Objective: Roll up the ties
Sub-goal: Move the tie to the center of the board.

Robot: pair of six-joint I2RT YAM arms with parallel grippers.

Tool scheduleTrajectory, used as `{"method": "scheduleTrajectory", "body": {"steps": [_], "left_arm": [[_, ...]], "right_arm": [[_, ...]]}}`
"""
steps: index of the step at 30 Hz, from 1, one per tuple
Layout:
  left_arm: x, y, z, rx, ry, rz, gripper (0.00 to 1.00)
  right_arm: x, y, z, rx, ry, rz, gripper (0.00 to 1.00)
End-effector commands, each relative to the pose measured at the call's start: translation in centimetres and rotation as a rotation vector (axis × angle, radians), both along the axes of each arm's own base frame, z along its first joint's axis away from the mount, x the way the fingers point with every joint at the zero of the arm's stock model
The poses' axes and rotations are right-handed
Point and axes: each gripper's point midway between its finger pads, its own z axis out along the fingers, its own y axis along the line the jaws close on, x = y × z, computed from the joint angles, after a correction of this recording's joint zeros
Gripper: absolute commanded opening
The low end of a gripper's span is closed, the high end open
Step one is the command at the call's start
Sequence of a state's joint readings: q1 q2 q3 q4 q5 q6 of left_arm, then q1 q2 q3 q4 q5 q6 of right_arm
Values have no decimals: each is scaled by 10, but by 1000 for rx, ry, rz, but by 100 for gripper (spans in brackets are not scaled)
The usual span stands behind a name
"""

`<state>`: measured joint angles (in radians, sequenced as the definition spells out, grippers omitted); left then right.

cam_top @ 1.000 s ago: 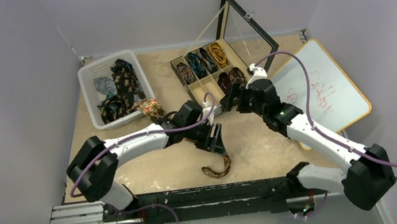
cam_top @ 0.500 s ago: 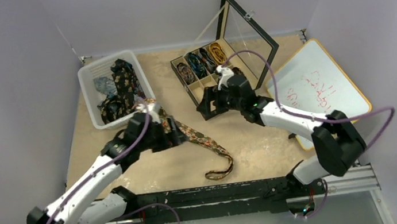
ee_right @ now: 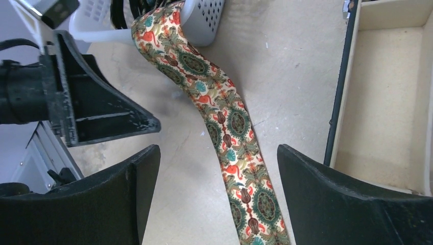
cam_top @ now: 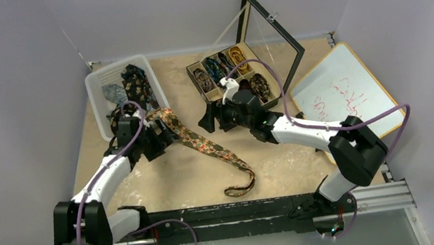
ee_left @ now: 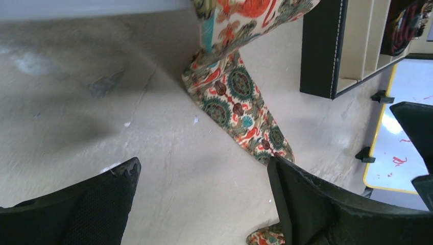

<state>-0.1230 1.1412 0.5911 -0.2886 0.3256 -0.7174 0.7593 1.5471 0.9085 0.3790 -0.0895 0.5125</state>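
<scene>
Tan tabletop [cam_top: 166, 186] carries one paisley tie [cam_top: 205, 146], its wide end draped on the corner of the white basket [cam_top: 93, 88], its narrow end curled near the arms. Left gripper [ee_left: 202, 163] beside it and right gripper [ee_right: 218, 150] over it both gape empty. Rolling from here risks the draped end snagging the rim and skewing the coil.

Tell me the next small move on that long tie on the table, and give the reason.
Probably move the left tool to the paisley tie's draped end by the basket and close it there. The tie lies flat on the table between the right tool's open jaws, its upper end hanging from the basket, and the left tool is open too, holding nothing.
</scene>
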Motion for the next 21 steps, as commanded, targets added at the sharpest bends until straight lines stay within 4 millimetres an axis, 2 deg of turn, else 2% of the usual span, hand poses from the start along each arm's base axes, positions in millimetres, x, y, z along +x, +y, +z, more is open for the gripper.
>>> {"method": "scheduleTrajectory", "body": {"steps": [1, 4, 8, 12, 15, 18, 21], "left_arm": [[36, -15, 18, -64, -234, -93, 93], [48, -17, 8, -68, -280, -95, 93], [71, -18, 7, -54, -378, -111, 92], [87, -23, -1, -50, -409, -147, 86], [94, -32, -4, -80, -422, -199, 72], [93, -35, -4, -96, -413, -215, 48], [92, -34, 8, -103, -452, -197, 34]], "right_arm": [[3, -3, 23, 50, -52, -28, 87], [1, -6, 16, 30, -36, -29, 87], [-1, -10, 11, 4, -25, -34, 87], [-4, -14, 9, -13, -11, -38, 87], [-7, -17, 8, -20, -4, -39, 87], [-9, -21, 8, -25, 3, -46, 87], [-9, -24, 8, -35, 4, -60, 88]]}}
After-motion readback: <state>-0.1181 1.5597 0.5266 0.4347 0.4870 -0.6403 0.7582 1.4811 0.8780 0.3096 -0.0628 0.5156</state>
